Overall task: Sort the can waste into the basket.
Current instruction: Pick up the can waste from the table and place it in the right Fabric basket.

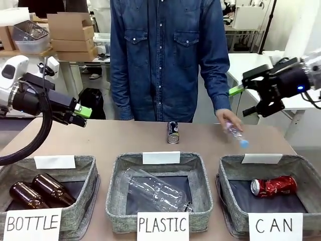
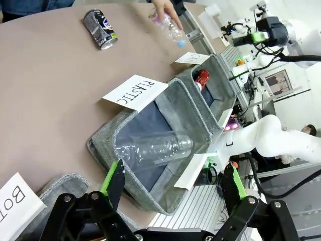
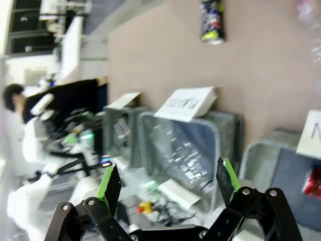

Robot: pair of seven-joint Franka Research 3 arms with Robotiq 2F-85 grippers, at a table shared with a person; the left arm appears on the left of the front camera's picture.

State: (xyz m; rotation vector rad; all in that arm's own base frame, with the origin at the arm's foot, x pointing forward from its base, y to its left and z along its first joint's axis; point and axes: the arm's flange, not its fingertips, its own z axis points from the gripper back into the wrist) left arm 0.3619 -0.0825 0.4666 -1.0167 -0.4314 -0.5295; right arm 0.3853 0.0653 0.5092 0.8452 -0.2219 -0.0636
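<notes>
A black can [image 1: 173, 132] [image 2: 100, 29] [image 3: 212, 21] with yellow-green markings lies on its side on the brown table at the far middle. A dented red can [image 1: 273, 187] [image 2: 201, 78] lies inside the grey basket [image 1: 224, 176] [image 2: 219, 69] labelled "CAN" at the front right. My left gripper [image 1: 80, 115] [image 2: 173, 175] hangs open above the table's left side, holding nothing. On the right, raised above the far edge, my right gripper [image 1: 242, 100] [image 3: 168, 173] is open and empty too. Both are well away from the black can.
A person in a denim shirt stands at the far side, one hand [image 1: 225, 119] holding a clear plastic bottle [image 1: 234, 133] just right of the black can. The PLASTIC basket [image 1: 114, 187] holds a clear bottle. The BOTTLE basket [image 1: 89, 173] holds two brown bottles.
</notes>
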